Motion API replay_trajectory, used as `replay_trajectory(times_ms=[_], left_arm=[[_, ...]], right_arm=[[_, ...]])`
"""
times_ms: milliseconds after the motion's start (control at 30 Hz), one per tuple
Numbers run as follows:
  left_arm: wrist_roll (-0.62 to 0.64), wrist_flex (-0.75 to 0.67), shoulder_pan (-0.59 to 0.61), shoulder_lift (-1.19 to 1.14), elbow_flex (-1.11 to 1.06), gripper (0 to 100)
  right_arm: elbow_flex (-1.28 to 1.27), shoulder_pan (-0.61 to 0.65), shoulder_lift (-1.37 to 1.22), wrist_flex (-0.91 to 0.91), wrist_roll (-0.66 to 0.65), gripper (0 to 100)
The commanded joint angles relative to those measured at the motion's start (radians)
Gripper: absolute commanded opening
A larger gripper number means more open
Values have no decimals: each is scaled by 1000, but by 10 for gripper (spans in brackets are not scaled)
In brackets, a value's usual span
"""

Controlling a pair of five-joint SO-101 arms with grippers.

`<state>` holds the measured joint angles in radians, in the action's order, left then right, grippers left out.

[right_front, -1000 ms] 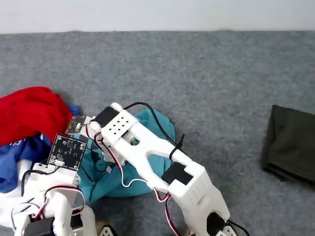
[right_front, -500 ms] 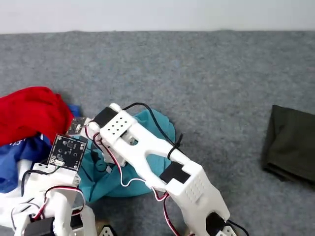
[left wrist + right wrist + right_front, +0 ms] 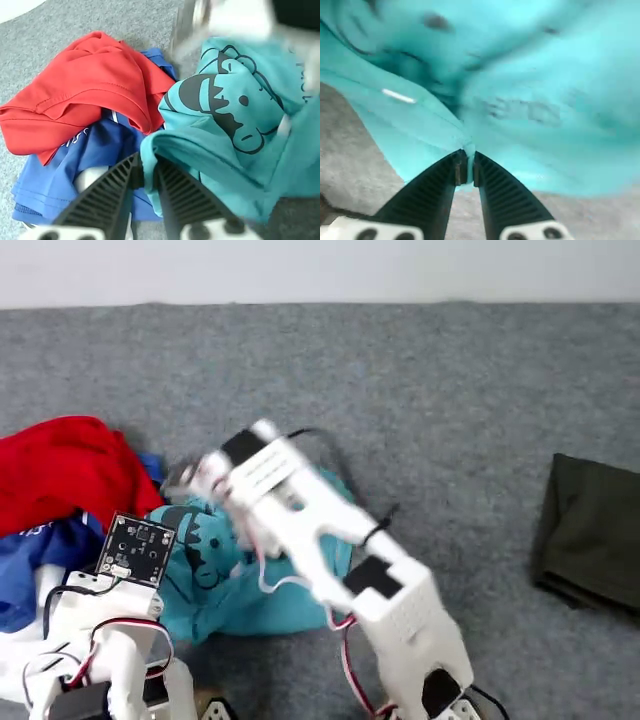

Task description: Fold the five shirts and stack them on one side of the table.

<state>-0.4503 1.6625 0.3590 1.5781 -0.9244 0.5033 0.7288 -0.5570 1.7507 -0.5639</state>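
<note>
Though bunched, teal shirt (image 3: 225, 600) print-side up

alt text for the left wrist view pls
The left gripper pinches an edge of a teal shirt with a dark cartoon print. Beside it, a red shirt lies crumpled over a blue shirt on the grey table.

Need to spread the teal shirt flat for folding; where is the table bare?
Bare: the wide stretch of table between the teal shirt and the dark green shirt, and the far strip. Crowded: around the red shirt and blue shirt.
</note>
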Motion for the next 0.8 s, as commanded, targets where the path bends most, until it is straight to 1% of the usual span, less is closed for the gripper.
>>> replay_trajectory(times_ms=[0,133,267,367,500,667,767], left_arm=[[6,-35,2,0,120,13],[77,-94,3,-3,226,15],[91,-135,3,-46,295,15],[120,-135,3,-164,398,15],[163,-130,-3,-379,604,15],[158,-69,-95,-605,862,15],[160,-29,-158,-692,972,15]], right_arm=[[74,-127,159,41,-35,11],[74,-236,306,41,-41,11],[74,-308,475,41,-40,11],[74,-348,607,41,-44,11],[75,-395,768,39,-44,11],[77,-443,938,31,-48,11],[78,-486,1018,22,-57,11]])
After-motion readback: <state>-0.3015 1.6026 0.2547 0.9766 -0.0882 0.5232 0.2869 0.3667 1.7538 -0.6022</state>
